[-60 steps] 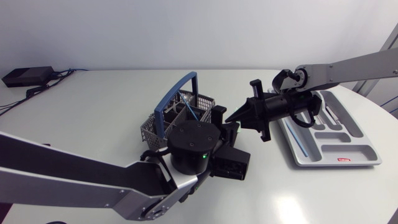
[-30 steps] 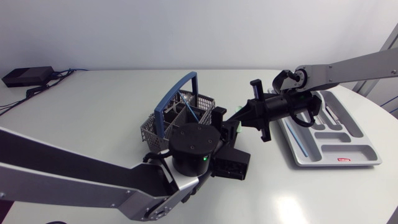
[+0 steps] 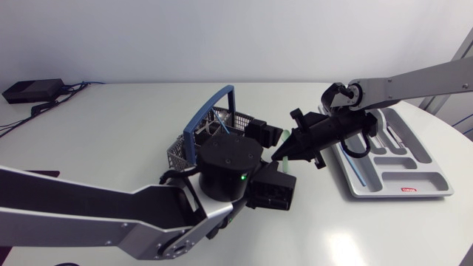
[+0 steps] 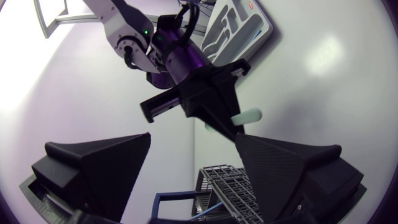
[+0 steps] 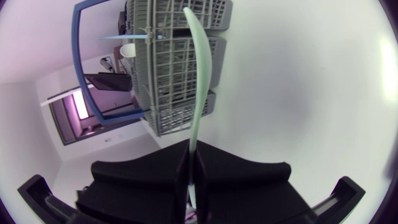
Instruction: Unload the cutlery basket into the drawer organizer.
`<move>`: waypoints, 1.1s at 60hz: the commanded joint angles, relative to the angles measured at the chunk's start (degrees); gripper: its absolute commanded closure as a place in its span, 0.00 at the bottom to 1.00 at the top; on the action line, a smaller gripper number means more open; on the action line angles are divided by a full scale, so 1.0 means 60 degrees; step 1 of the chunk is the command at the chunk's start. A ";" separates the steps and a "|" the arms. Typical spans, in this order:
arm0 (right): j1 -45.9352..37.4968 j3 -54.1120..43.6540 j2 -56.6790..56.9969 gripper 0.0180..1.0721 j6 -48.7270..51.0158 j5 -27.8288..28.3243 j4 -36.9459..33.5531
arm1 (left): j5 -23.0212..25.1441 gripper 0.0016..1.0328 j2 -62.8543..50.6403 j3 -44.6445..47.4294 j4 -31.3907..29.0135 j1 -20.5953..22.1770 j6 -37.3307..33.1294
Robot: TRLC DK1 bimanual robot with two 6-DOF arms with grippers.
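Transfer step of the unloading task, shown with one piece in hand. The right pincer [image 3: 285,153] is closed on a long, slim, pale green utensil [image 5: 200,74], gripping it near its middle with both fingers flat against it. The piece is held just beside the cutlery basket [image 3: 225,117] and clear of its grey mesh; what kind of utensil it is cannot be told. The left pincer [image 4: 193,140] stands wide apart and holds nothing, poised beside the basket, close to the utensil. The drawer organizer [image 3: 384,190] rests on the tabletop [image 3: 111,125] well apart from the basket, on the right arm's side. Judged from this, the next move calls for carrying the utensil away from the basket, turning it to lie along a long compartment, and releasing it low. The blue handle [image 3: 211,109] and the left arm close by are the likely obstructions. A small red label [image 3: 408,189] on the organizer's near rim carries print too small to read; no other writing is legible.
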State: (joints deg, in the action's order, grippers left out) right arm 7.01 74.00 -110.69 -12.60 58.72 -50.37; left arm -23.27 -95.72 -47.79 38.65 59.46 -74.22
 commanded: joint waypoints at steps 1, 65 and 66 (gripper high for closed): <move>-0.0054 -0.0380 0.0285 0.95 0.1163 -0.0660 -0.0028 | -0.0136 0.04 0.0529 -0.0590 -0.0568 -0.0228 0.0650; -0.5357 0.0763 0.1472 0.95 1.5914 -0.7120 -0.1932 | 0.0875 0.05 0.2946 -0.3241 -0.9240 -0.2205 0.4078; -0.5445 0.0704 0.1472 0.95 1.6089 -0.7208 -0.1786 | 0.0875 0.05 0.2961 -0.3256 -0.9284 -0.2220 0.4093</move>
State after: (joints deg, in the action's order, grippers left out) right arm -23.14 79.64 -102.96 74.52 17.50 -62.98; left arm -18.48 -79.44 -64.86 -15.49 47.22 -51.55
